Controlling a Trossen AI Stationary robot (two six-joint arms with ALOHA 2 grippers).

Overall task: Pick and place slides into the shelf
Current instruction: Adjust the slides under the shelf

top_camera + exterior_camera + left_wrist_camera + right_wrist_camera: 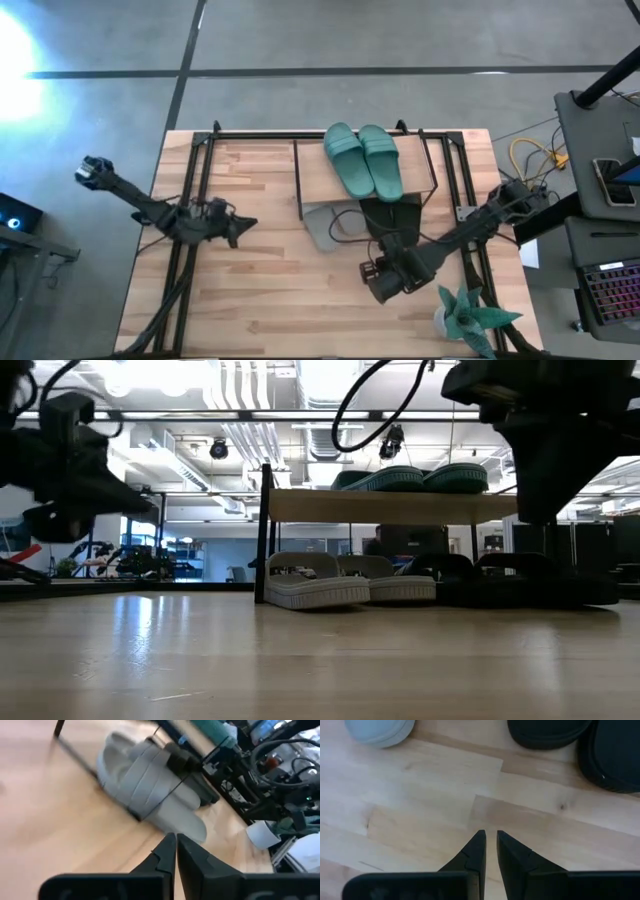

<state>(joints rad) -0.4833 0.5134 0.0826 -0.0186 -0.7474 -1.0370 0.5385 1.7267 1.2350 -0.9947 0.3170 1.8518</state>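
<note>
High view, teal slides [363, 160] atop the shelf [312, 175] at twelve o'clock, grey pair [330, 222] and black pair [392, 215] beneath it, left end effector [245, 225] clenched empty at nine o'clock, right end effector [374, 270] nearly closed, empty, over the tabletop [270, 290] at five o'clock.

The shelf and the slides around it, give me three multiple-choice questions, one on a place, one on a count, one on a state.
1. Where is the teal green pair of slides?
A. on the light wooden plank top of the low wire-framed shelf
B. under the shelf
C. held by an arm

2. How many pairs sit under the plank?
A. none
B. one
C. two

3. The left pincer is:
A. shut on a slide
B. shut and empty
C. wide open

Answers:
1 A, the high view shows it on the plank.
2 C, the light grey pair and the black pair are below.
3 B, its fingers meet with nothing between.
</note>
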